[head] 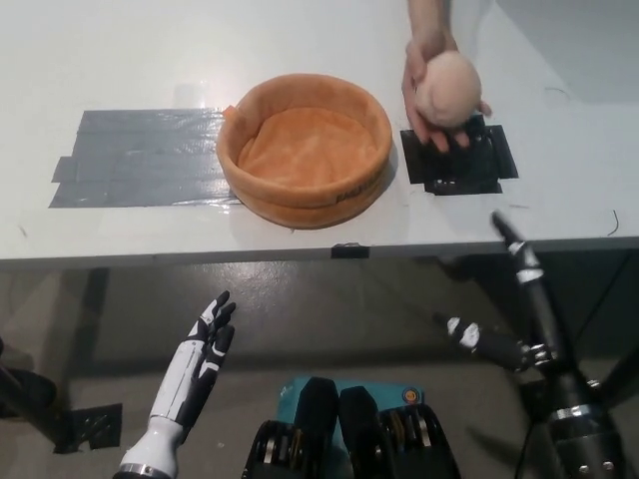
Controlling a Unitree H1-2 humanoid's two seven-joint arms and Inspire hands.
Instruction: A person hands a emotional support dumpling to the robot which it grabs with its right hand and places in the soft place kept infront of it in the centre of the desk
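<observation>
Nearest me, my white left hand (195,374) rests low below the desk edge, fingers straight and apart, empty. My black right hand (519,319) reaches over the desk edge, fingers spread wide, holding nothing. On the white desk (120,60), the soft round orange fabric basket (305,150) sits centred. Beyond, a person's hand (424,85) grips the pale pink plush dumpling (449,88) over a black tape patch (459,160).

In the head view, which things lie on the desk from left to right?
Grey tape patch → orange soft basket → black tape patch, with a person's hand holding the dumpling above it.
</observation>
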